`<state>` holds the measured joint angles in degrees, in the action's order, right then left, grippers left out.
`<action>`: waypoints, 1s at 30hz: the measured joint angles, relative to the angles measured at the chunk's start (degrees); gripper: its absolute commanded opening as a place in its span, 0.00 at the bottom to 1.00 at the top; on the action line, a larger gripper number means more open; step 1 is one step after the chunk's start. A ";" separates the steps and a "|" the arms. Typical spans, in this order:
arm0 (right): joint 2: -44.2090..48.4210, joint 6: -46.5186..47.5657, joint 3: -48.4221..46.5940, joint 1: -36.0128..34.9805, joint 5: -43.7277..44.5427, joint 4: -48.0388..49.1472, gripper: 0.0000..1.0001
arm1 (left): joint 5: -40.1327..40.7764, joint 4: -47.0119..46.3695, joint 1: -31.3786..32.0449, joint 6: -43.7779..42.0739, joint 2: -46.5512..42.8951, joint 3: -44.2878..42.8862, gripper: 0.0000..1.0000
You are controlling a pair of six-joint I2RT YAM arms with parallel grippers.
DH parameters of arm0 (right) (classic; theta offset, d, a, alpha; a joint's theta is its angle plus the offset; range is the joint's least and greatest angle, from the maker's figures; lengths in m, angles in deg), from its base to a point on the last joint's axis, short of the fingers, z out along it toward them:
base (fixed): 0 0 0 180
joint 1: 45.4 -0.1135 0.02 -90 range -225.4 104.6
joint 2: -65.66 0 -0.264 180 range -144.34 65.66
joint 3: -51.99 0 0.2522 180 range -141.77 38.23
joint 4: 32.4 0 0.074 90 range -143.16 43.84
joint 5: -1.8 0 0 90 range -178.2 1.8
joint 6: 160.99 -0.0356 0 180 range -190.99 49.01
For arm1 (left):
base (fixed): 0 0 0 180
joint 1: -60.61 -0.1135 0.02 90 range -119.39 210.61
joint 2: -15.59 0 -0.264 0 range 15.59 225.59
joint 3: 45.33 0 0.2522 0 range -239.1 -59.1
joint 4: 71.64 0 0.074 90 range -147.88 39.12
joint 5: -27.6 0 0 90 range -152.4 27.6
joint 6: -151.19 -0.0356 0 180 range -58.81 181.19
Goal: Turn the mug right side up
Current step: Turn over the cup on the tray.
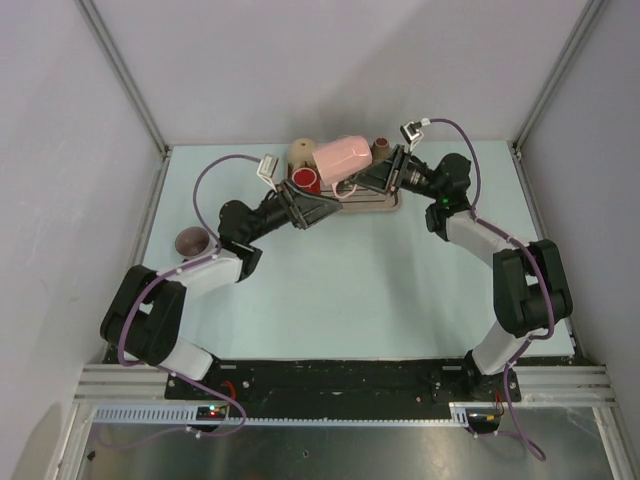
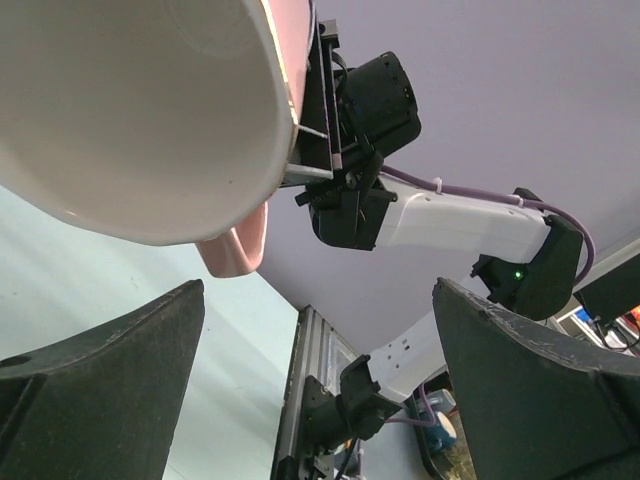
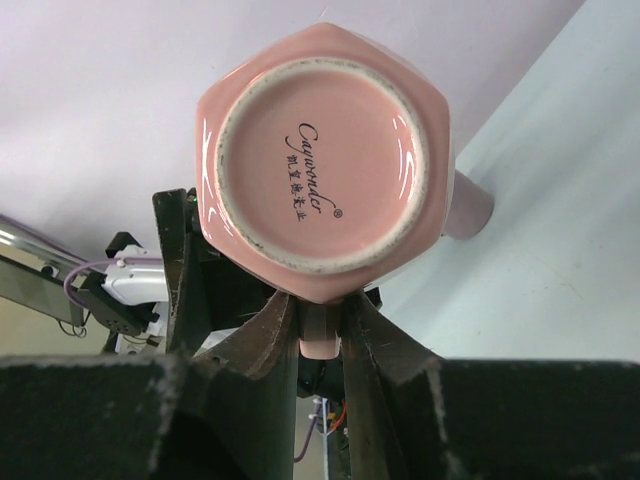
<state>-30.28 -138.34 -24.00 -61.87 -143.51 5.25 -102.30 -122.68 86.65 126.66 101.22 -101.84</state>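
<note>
The pink mug [image 1: 340, 155] hangs on its side above the back of the table. In the right wrist view its round base [image 3: 320, 150] faces the camera. My right gripper [image 3: 320, 312] is shut on the mug's handle [image 3: 320, 338], which is pinched between both fingers. In the top view the right gripper [image 1: 355, 185] reaches in from the right. My left gripper [image 1: 316, 207] is open just below and left of the mug, touching nothing. In the left wrist view the mug's pale wall [image 2: 130, 110] and pink handle [image 2: 235, 250] fill the upper left, above the wide-apart fingers [image 2: 100, 380].
A wooden tray [image 1: 388, 206] lies under the mug, with a red cup [image 1: 305, 178] on it. A beige object [image 1: 303, 150] and a brown one [image 1: 381, 148] stand at the tray's back. A brown cup [image 1: 192, 240] sits on the table at the left.
</note>
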 measured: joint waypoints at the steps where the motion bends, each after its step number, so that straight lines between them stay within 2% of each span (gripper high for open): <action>1: 0.00 -0.13 0.11 -0.04 0.02 0.39 0.00 | 0.26 -0.09 0.00 -0.02 0.00 0.13 1.00; 16: 0.00 -0.04 1.49 -2.56 -0.37 2.91 0.00 | 1.70 -0.76 0.11 -1.11 -0.04 1.62 0.98; 30: -0.33 2.51 3.30 -3.50 0.83 5.31 0.00 | 2.27 -0.61 -1.38 -1.46 -1.68 3.02 0.78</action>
<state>-30.61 -135.83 -20.70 -65.37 -142.68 10.57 -100.02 -123.29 85.28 125.20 99.54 -98.82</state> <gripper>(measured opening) 0.237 0.813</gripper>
